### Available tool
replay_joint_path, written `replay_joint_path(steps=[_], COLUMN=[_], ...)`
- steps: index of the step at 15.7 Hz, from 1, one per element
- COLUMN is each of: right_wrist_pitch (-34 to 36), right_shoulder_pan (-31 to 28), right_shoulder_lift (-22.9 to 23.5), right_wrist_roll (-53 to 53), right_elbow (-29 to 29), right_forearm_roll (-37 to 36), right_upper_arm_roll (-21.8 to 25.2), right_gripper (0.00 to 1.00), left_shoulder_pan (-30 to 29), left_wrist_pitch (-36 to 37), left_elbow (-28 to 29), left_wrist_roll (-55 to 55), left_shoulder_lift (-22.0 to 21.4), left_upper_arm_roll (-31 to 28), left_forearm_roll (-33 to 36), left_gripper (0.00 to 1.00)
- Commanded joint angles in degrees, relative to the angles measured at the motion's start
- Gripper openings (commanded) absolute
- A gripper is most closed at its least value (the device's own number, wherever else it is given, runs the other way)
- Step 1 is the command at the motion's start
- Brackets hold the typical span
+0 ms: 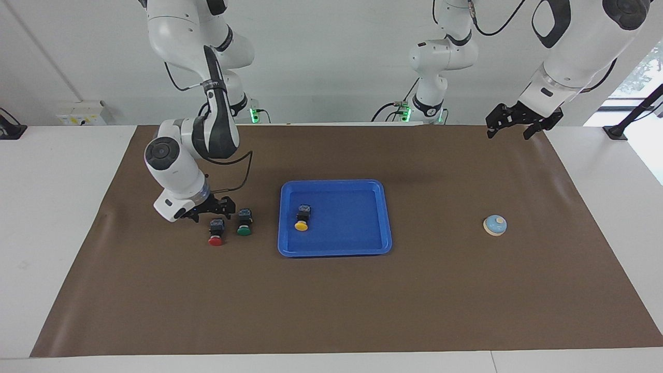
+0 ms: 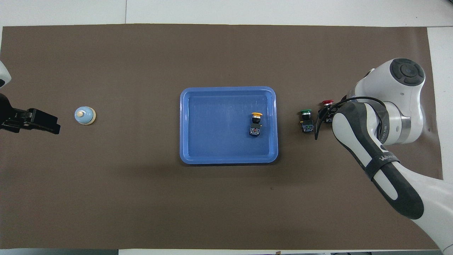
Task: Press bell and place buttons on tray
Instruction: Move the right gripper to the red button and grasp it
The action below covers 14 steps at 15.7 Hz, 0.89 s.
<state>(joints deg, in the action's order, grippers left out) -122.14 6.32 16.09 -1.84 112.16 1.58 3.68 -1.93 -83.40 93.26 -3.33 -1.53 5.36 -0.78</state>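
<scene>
Step in hand: I judge I am on the second button. The yellow button (image 1: 302, 218) already lies on its side in the tray (image 1: 334, 250), at the tray's end toward the right arm. The red button (image 1: 216, 231) and green button (image 1: 244, 223) lie on the table (image 1: 362, 300) just beside each other, between the tray and the right arm's end.

Right hand (image 1: 213, 206): low over the table, close above the black bodies of the red and green buttons, on their side nearer to the robots. Its fingers stand wide apart, and I see nothing held in it.

Left hand (image 1: 510, 122): raised over the table's edge at the left arm's end, waiting; fingers spread, nothing between them.

Bell (image 1: 495, 225): on the table toward the left arm's end, well apart from the tray, with no hand touching it.

How I would do it: pick one button only. The two lie so close that a wide approach could knock the neighbour. I would centre on one black body, grip across its flat sides, not the round cap, and come straight down.

Risk: the cap may make it roll, so I would close slowly.

Placing: lift clear of the rim, then release over bare tray floor, apart from the yellow button.
</scene>
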Motion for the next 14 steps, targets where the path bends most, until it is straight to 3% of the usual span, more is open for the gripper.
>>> replay_joint_path(steps=[1, 10, 14], right_wrist_pitch=[-1.3, -5.5, -5.7], right_shoulder_pan=[-1.7, -0.3, 0.0], right_shoulder_lift=[-1.6, 0.5, 1.1], right_wrist_roll=[-0.7, 2.7, 2.9], right_elbow=[2.4, 2.5, 2.6], right_forearm_roll=[-0.5, -0.4, -0.4], right_upper_arm_roll=[-0.8, -1.0, -1.0], right_gripper=[1.0, 0.99, 0.9], left_shoulder_pan=[-0.2, -0.2, -0.2], left_wrist_pitch=[0.0, 0.0, 0.0], left_elbow=[1.3, 1.3, 1.4], left_wrist_roll=[0.4, 0.4, 0.4], left_shoulder_lift=[-1.3, -1.3, -1.3], left_upper_arm_roll=[0.0, -0.1, 0.0], left_forearm_roll=[-0.1, -0.1, -0.1], left_gripper=[1.0, 1.0, 1.0])
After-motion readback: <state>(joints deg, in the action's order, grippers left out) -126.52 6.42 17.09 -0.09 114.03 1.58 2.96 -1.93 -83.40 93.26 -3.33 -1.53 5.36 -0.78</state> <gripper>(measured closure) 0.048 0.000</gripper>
